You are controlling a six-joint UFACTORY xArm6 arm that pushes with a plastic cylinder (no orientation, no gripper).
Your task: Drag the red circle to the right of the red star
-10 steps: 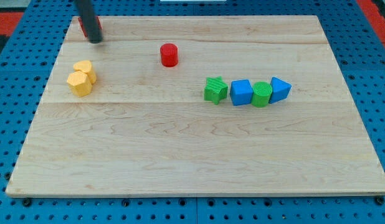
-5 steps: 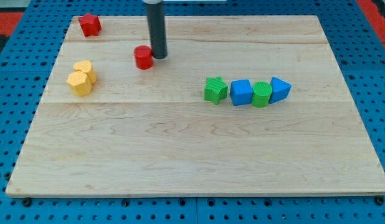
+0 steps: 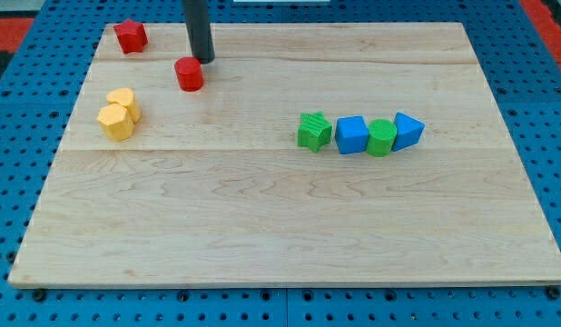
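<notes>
The red circle (image 3: 189,74) lies on the wooden board near the view's top left. The red star (image 3: 130,35) sits at the board's top left corner, up and to the left of the circle. My tip (image 3: 201,59) rests just above and to the right of the red circle, touching or almost touching it.
Two yellow blocks (image 3: 119,113) sit together at the left, below the red star. A row of a green block (image 3: 313,131), a blue block (image 3: 351,135), a green cylinder (image 3: 381,137) and a blue block (image 3: 408,130) lies right of centre. The board's edge (image 3: 290,283) runs along the bottom.
My tip went from the red star to the right side of the red circle and pushed it leftwards and a little up. The other blocks have not moved.
</notes>
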